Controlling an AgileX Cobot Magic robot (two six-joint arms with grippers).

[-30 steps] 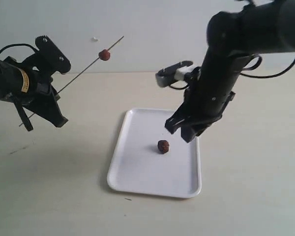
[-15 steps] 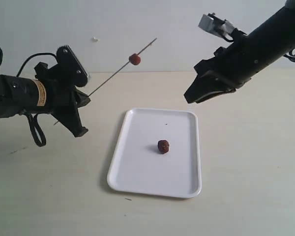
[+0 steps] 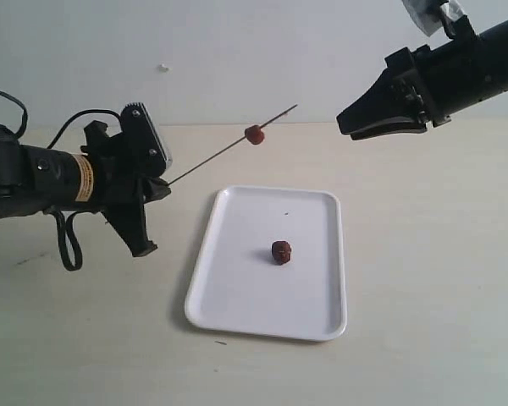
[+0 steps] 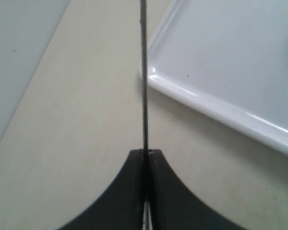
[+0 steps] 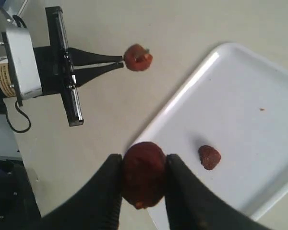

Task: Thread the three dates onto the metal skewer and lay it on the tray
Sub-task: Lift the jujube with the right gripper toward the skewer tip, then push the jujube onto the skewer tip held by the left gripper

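Note:
My left gripper (image 3: 157, 188) is shut on the thin metal skewer (image 3: 229, 145), which slants up to the right above the table; in the left wrist view the skewer (image 4: 144, 72) runs straight out from the closed jaws (image 4: 145, 154). One date (image 3: 254, 134) is threaded near the skewer's far tip, also seen as the date (image 5: 137, 57) in the right wrist view. A second date (image 3: 280, 252) lies on the white tray (image 3: 237, 296). My right gripper (image 5: 144, 165), high at the right (image 3: 349, 125), is shut on a third date (image 5: 143, 173).
The tray's rim (image 4: 216, 108) lies close below the skewer in the left wrist view. A beige table (image 3: 423, 279) spreads around the tray, with a pale wall behind. The left arm's cable (image 3: 63, 245) loops down at the left.
The left gripper has swung the skewer rightward and lower, carrying its date toward the middle. The right arm has lifted away from the tray, up and to the right, holding its date.

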